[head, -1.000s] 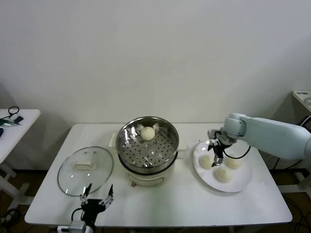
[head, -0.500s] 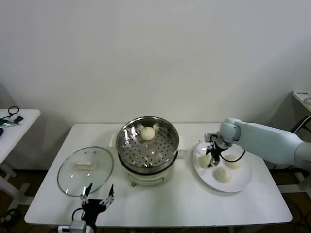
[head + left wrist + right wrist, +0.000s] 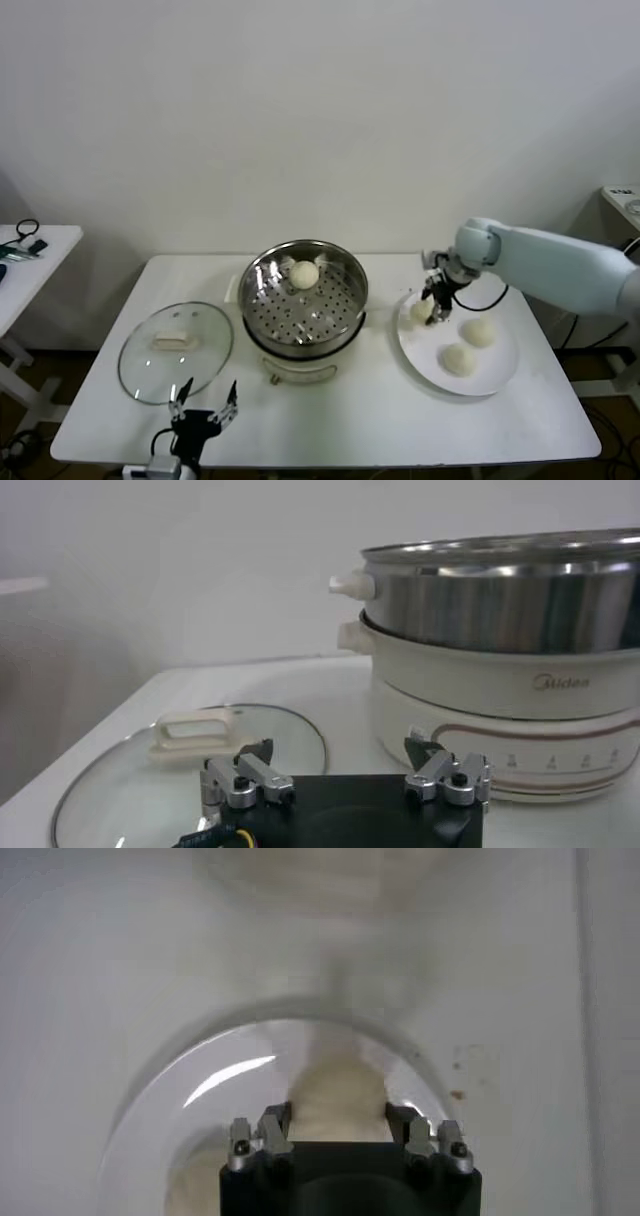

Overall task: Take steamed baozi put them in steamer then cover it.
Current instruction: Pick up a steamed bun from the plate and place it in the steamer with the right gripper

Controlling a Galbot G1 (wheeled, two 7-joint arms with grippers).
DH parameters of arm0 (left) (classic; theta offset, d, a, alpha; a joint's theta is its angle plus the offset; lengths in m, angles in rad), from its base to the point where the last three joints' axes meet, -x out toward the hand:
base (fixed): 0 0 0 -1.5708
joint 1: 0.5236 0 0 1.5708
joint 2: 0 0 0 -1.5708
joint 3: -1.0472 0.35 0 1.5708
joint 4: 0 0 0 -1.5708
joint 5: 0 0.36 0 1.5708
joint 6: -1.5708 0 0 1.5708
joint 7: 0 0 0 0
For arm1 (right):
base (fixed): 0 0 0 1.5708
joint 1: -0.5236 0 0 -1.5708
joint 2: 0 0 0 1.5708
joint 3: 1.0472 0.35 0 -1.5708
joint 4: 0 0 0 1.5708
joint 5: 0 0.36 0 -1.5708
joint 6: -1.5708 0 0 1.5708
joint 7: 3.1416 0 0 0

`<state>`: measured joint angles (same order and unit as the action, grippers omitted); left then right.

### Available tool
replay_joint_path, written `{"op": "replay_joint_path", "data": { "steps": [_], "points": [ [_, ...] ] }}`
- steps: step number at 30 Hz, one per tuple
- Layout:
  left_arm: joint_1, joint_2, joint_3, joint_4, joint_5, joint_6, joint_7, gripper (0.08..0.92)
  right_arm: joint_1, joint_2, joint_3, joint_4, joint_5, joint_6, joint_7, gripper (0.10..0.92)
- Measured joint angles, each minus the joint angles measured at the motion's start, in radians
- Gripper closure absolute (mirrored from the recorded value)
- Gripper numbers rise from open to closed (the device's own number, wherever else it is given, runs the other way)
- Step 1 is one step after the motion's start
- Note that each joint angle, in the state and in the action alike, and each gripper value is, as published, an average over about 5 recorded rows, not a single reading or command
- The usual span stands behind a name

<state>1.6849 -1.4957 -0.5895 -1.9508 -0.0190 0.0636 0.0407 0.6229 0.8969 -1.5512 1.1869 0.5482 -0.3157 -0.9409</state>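
Head view: right gripper (image 3: 433, 300) pinches a baozi (image 3: 423, 310) over the plate's (image 3: 490, 375) steamer-side (image 3: 305, 305) rim; left gripper (image 3: 203, 410) spread near the cover (image 3: 176, 352).

Bun gripped and raised
One steamed baozi (image 3: 424, 309) has been clamped by the right hand (image 3: 434, 297) and lifted off the plate (image 3: 500, 375).

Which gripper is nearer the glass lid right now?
Left. The left gripper hangs open at the table's front edge, just in front of the lid. The right gripper is across the steamer, shut on a baozi over the plate.
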Motion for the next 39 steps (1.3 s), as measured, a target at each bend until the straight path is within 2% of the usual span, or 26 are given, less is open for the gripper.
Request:
{"op": "replay_joint_path", "data": {
  "steps": [8, 17, 27, 39],
  "points": [
    [-0.001, 0.009, 0.001, -0.012, -0.003, 0.007, 0.0, 0.177, 0.26, 0.095, -0.062, 0.082, 0.219, -0.031, -0.001, 0.381],
    [0.008, 0.004, 0.0, -0.037, -0.005, 0.022, 0.004, 0.177, 0.31, 0.296, -0.034, 0.099, 0.359, -0.096, 0.07, 0.38],
    [0.024, 0.004, -0.015, -0.059, -0.014, 0.026, 0.004, 0.177, 0.204, 0.498, -0.029, 0.017, 0.369, -0.14, 0.138, 0.381],
    [0.031, 0.005, -0.01, -0.061, -0.009, 0.027, 0.005, 0.177, 0.039, 0.633, -0.019, -0.12, 0.306, -0.163, 0.182, 0.381]
  ]
}}
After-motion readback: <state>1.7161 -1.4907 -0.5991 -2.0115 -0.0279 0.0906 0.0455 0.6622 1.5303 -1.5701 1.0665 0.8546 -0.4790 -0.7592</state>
